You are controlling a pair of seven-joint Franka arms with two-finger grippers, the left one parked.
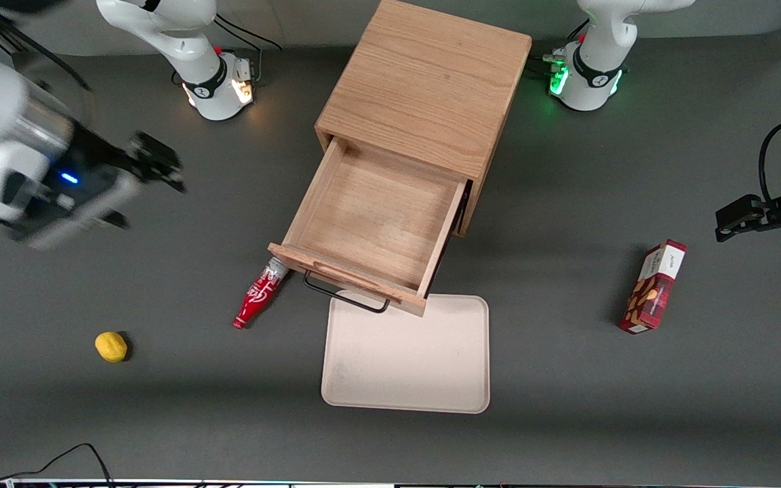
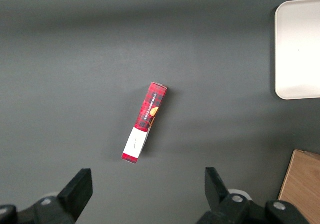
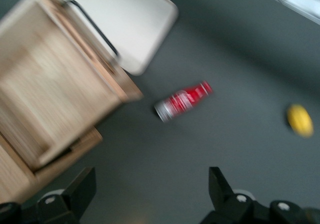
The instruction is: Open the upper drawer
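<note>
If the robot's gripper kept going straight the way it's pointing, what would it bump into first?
Probably just the bare table. The open gripper, held up toward the working arm's end, points down at grey tabletop. The red bottle and the upper drawer lie a bit off that line, though depth is hard to judge.

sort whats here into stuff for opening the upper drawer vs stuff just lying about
For the job:
- upper drawer, pulled out, tray bare
- its black handle
- pincer, open, raised toward the working arm's end, apart from the drawer

Lying about:
- red bottle
- yellow fruit
- white tray
- red box
</note>
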